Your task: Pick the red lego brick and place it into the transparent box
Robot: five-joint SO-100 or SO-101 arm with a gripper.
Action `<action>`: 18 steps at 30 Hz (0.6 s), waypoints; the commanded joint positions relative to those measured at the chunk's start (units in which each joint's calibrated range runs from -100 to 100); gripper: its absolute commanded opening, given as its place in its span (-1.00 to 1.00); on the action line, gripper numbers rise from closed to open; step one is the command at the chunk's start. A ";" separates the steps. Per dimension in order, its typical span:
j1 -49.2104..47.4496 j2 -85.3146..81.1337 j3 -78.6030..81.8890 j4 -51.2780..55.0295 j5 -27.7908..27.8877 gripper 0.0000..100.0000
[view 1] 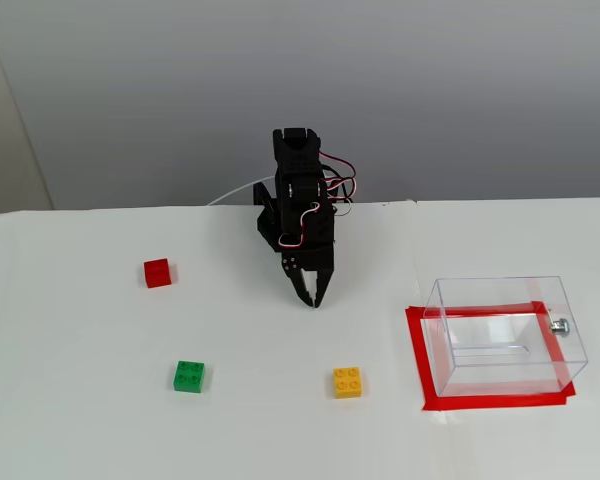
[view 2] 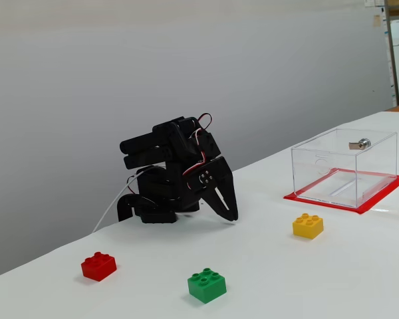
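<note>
I see the arm point(view 1: 298, 200) folded up at upper centre of the higher fixed view, gripper point(view 1: 311, 298) pointing down toward the white table point(view 1: 80, 420), tips at or just above the surface; in the low side view the gripper point(view 2: 231, 216) sits just right of centre. Jaws look closed, tips together, nothing between them. The red brick point(view 1: 158, 272) is left of centre in the higher view, well apart from the gripper, flat on the table; in the side view the red brick point(view 2: 98, 266) is lower left, studs up. Green brick point(view 1: 189, 376) is lower left in the higher view, below the red one; in the side view the green brick point(view 2: 207, 286) is bottom centre. Yellow brick point(view 1: 347, 382) is lower centre, below the gripper; in the side view the yellow brick point(view 2: 308, 225) is right of centre. The clear box point(view 1: 505, 335) is at lower right, empty, open top, standing on a red tape rectangle point(view 1: 416, 350), silver knob point(view 1: 559, 325) on its right wall. In the side view the clear box point(view 2: 343, 167) is at the right edge.
</note>
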 commanded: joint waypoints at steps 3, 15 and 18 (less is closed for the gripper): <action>2.23 0.51 -2.87 -3.37 -0.12 -0.97; 9.55 19.26 -18.51 -13.12 -0.12 -0.97; 13.84 25.12 -24.66 -13.12 -0.12 -0.97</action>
